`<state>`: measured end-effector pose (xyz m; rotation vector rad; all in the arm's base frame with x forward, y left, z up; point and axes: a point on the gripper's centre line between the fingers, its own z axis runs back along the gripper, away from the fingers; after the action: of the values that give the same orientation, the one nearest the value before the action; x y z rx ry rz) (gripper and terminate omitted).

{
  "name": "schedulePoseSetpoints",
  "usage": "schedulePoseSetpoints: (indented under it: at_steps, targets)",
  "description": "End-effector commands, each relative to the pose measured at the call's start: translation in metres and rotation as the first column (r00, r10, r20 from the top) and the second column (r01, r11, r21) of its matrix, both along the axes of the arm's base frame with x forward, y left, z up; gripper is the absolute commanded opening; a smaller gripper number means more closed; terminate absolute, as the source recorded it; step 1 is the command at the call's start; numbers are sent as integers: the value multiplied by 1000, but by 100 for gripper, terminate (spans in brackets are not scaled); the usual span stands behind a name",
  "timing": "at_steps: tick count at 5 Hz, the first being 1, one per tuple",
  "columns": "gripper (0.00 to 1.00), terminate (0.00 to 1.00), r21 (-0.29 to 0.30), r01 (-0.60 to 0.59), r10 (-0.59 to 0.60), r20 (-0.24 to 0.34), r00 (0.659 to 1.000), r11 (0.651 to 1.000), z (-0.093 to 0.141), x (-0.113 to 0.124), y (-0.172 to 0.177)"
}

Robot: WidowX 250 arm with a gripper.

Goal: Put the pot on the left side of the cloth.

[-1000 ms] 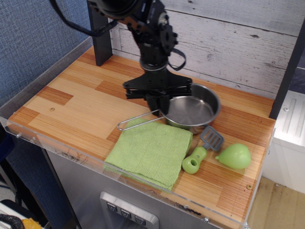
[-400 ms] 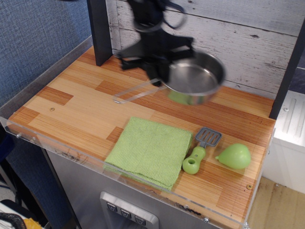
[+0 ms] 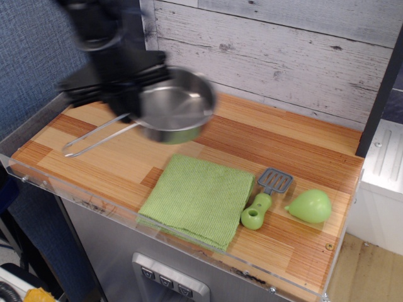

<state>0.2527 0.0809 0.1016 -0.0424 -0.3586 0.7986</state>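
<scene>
The shiny steel pot (image 3: 178, 107) hangs in the air above the left half of the wooden table, blurred by motion. Its long wire handle (image 3: 94, 138) points down to the left. My black gripper (image 3: 129, 100) is shut on the pot's left rim, where the handle joins it. The light-green knitted cloth (image 3: 200, 198) lies flat at the front middle of the table, below and to the right of the pot, with nothing on it.
A small grey spatula with a green handle (image 3: 266, 198) lies right of the cloth, and a pale green pear toy (image 3: 310, 206) sits beyond it. A dark post (image 3: 133, 12) stands at the back left. A clear plastic lip (image 3: 82, 195) edges the table front.
The pot was lifted off the table behind the cloth and carried left through the air, gripper still holding it. The cloth and pear have not moved; the spatula's head has shifted slightly left.
</scene>
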Motion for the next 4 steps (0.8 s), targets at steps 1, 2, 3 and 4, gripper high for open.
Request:
schedulePoseSetpoints:
  at_steps: [1, 2, 3, 4]
  targets:
    - [0, 0, 54, -162, 162, 4, 987, 985, 5, -34, 41]
    - [0, 0, 44, -223, 222, 22, 975, 974, 2, -33, 55]
    - [0, 0, 18, -274, 273, 27, 962, 962, -2, -28, 70]
    - [0, 0, 28, -326, 326, 9, 945, 945, -12, -37, 87]
